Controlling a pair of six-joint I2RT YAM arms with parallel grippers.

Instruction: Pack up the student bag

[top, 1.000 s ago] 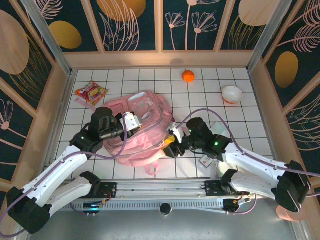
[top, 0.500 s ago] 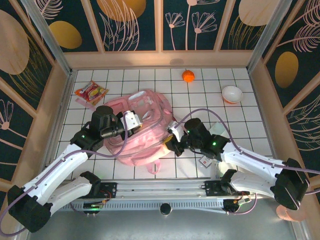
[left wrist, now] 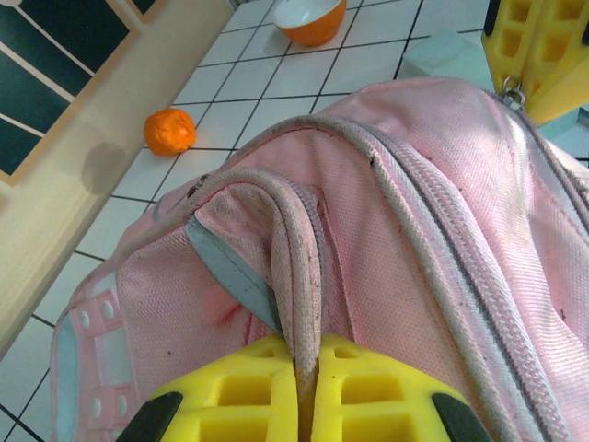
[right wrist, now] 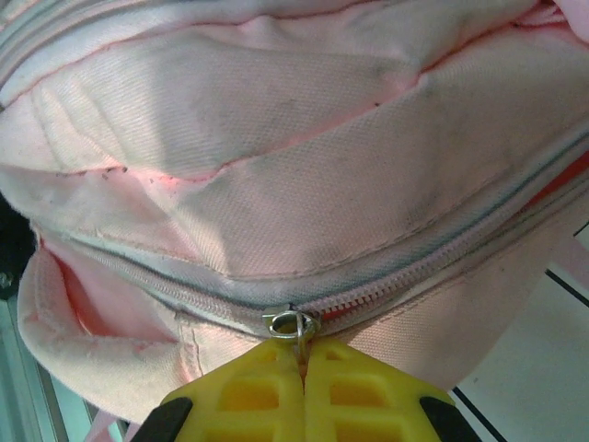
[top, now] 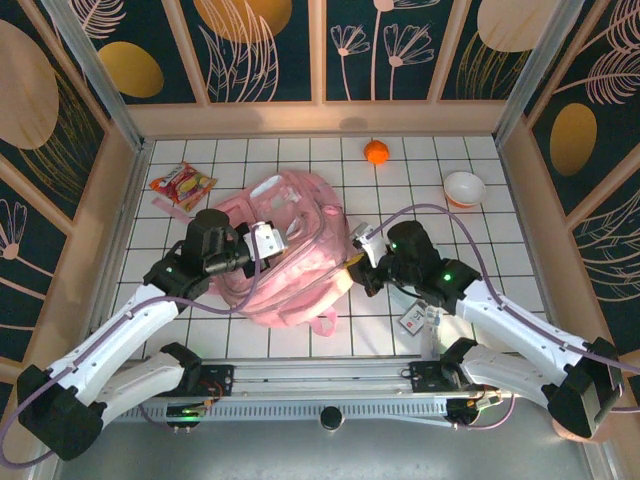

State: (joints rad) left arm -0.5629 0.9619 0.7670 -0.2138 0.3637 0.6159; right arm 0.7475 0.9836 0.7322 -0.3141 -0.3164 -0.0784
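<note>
Left gripper (left wrist: pixel 306 373): yellow fingers pressed together, clamped on the pale pink piped edge of the pocket on the front of the large soft pink fabric backpack (top: pixel 295 285). Right gripper (right wrist: pixel 302 368): fingers together too, pinching the small metal zip pull (right wrist: pixel 293 324) on the backpack's right side. Backpack lies approx. mid white tiled tabletop (top: pixel 500 250), a bit left of centre, btwn the two arms. Small round orange object (top: pixel 376 152) near far edge. White bowl w/ orange outside (top: pixel 464 188) toward far right corner. Red-orange snack packet (top: pixel 182 185) toward far left corner. All three lie apart from backpack.
</note>
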